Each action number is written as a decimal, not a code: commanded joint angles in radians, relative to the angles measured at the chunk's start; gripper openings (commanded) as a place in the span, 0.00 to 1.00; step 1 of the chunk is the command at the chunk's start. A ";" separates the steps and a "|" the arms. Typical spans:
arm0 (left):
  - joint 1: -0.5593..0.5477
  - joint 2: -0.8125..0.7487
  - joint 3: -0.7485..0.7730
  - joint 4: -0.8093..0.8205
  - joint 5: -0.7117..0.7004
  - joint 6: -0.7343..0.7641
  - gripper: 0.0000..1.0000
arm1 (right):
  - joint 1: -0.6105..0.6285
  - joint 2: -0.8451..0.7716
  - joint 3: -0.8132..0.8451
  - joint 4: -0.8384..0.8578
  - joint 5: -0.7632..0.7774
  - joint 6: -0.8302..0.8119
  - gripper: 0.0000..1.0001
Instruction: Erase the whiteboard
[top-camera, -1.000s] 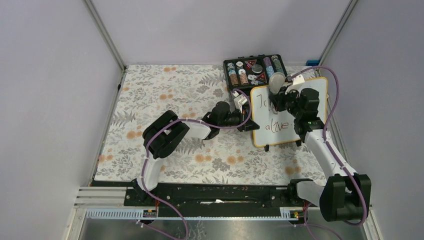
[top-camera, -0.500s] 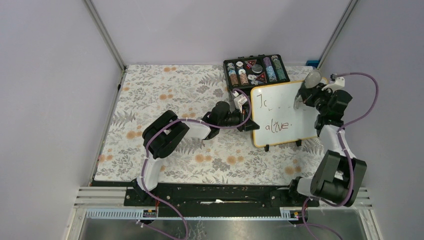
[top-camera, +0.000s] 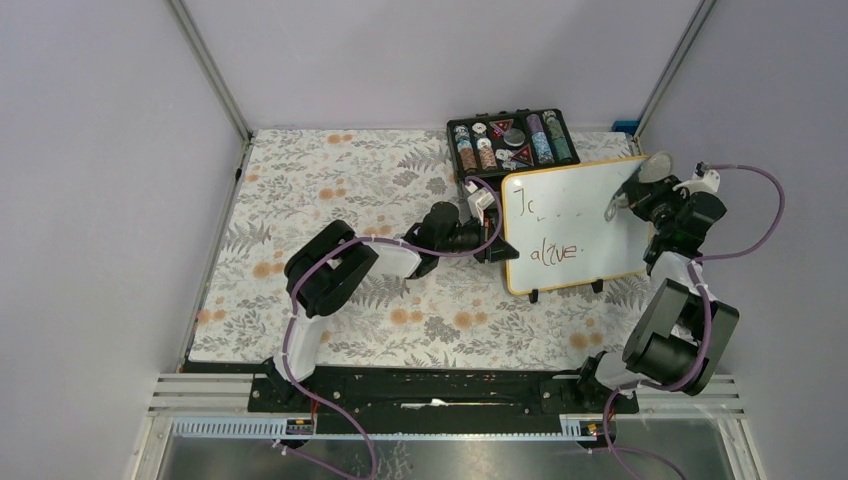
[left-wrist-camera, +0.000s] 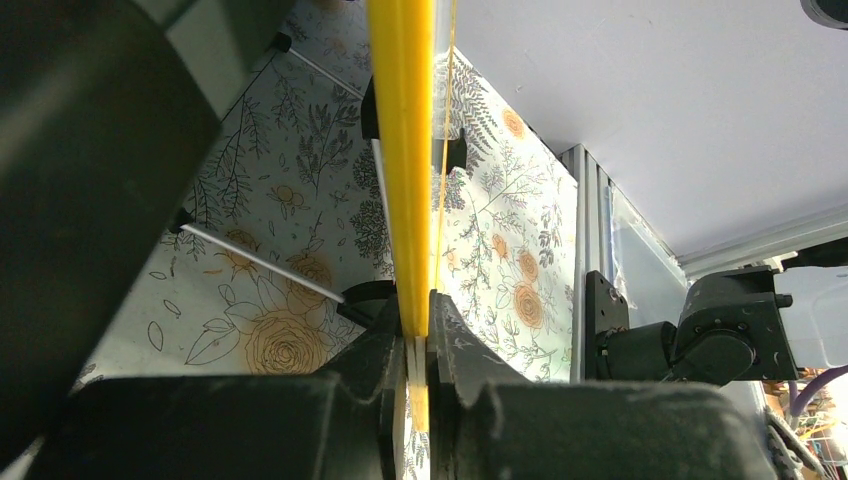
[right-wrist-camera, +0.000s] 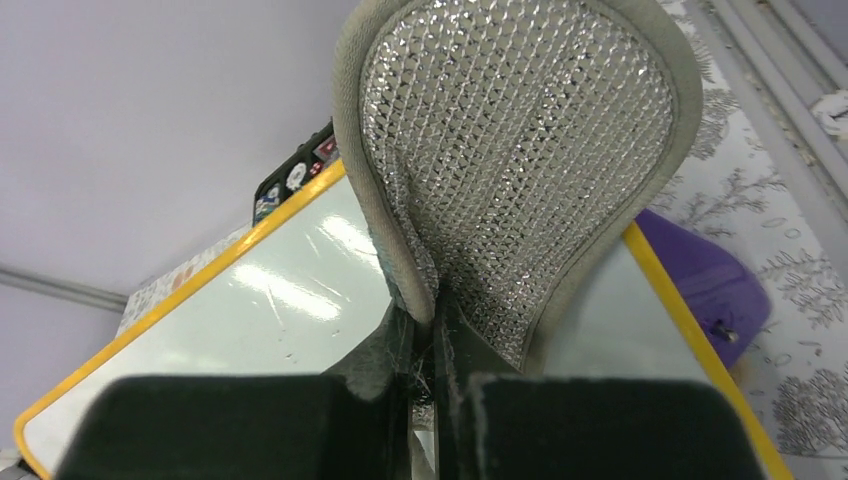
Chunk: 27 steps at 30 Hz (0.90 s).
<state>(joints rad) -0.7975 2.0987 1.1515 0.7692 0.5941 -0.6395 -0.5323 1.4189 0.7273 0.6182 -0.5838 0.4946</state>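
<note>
The whiteboard (top-camera: 575, 225) stands tilted on black feet at the right of the floral mat, yellow-framed. "Jc" (top-camera: 525, 207) is at its top left and red "alive" (top-camera: 555, 252) lower down. My left gripper (top-camera: 497, 237) is shut on the board's left edge; in the left wrist view its jaws (left-wrist-camera: 417, 330) pinch the yellow frame (left-wrist-camera: 402, 150). My right gripper (top-camera: 640, 195) is shut on a grey silver-mesh pad (top-camera: 655, 165) at the board's top right corner. In the right wrist view the pad (right-wrist-camera: 520, 150) stands above the gripper (right-wrist-camera: 432, 330), over the board (right-wrist-camera: 250, 340).
A black case of coloured chips (top-camera: 510, 140) sits just behind the board's top left. A purple object (right-wrist-camera: 700, 280) lies past the board's right edge. The enclosure's right wall and post (top-camera: 665, 80) are close to my right arm.
My right gripper has swept the pad rightward along the board's top row, from the middle to the top right corner. The left arm and the board have not moved.
</note>
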 joint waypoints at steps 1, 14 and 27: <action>0.103 0.063 -0.026 -0.223 -0.099 -0.036 0.00 | -0.015 0.015 -0.062 -0.130 0.194 -0.050 0.00; 0.103 0.068 -0.019 -0.231 -0.099 -0.036 0.00 | 0.010 -0.055 -0.115 -0.207 0.198 -0.107 0.00; 0.095 0.075 -0.002 -0.253 -0.099 -0.024 0.00 | 0.320 -0.210 -0.213 -0.243 0.256 -0.106 0.00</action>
<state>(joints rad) -0.7872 2.0983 1.1515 0.7605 0.6292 -0.6197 -0.3641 1.2201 0.5610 0.5045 -0.2565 0.3618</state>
